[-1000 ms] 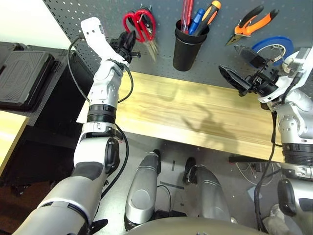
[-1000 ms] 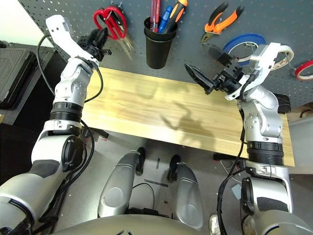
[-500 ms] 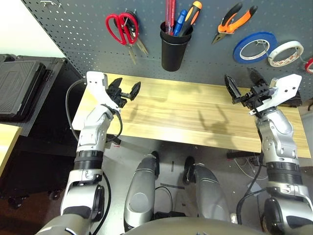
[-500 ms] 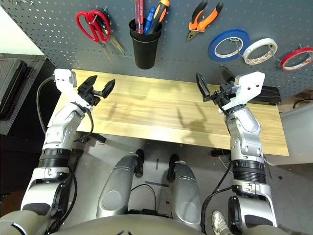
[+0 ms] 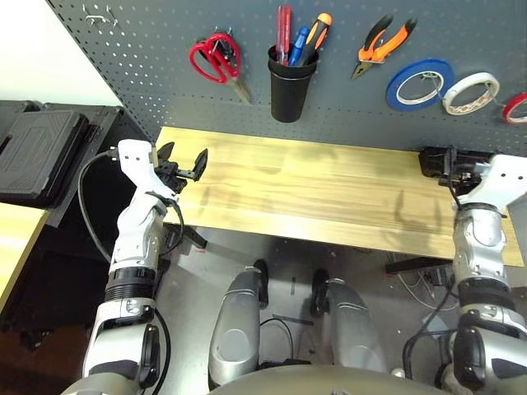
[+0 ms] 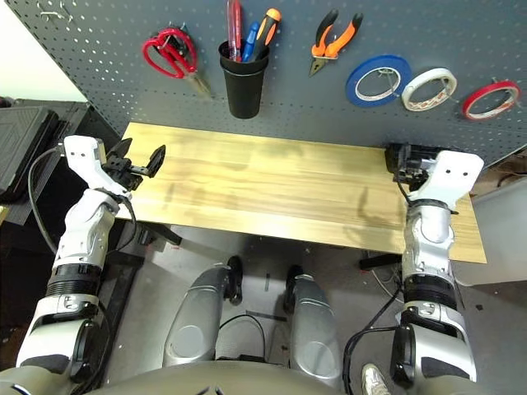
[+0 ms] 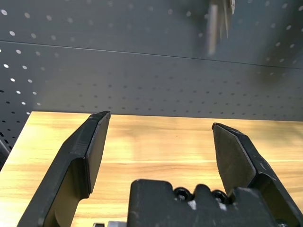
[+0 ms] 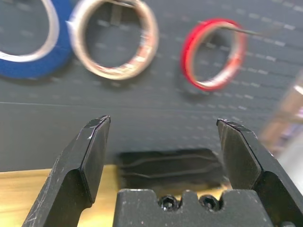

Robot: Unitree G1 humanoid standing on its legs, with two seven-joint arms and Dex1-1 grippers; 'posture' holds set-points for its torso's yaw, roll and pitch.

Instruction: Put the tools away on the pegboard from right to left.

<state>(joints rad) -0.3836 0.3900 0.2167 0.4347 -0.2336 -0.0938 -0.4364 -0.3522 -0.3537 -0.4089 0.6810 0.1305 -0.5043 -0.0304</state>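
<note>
Wooden table [image 6: 272,185]: bare of tools. Our left gripper [image 5: 183,161] and right gripper [image 8: 163,156], both at its ends, fingers apart, empty. Beyond, pegboard [image 6: 494,33] carries red tape ring [image 6: 489,99], pliers [image 6: 333,37], screwdriver [image 6: 234,25] in the cup, red scissors [image 6: 171,53]. We judge stowing complete. Scissor hook hidden.

Workbench corner, pretty plain room.

Light wooden table [image 5: 329,185] runs across the middle of the frame, with grey floor [image 5: 288,284] below it and some loose cables at lower right. Upper left is a bare white wall [image 5: 41,58]. Left side has a black case [image 5: 37,152] on dark furniture, plus another wooden surface [image 5: 12,239] at the left edge.
</note>
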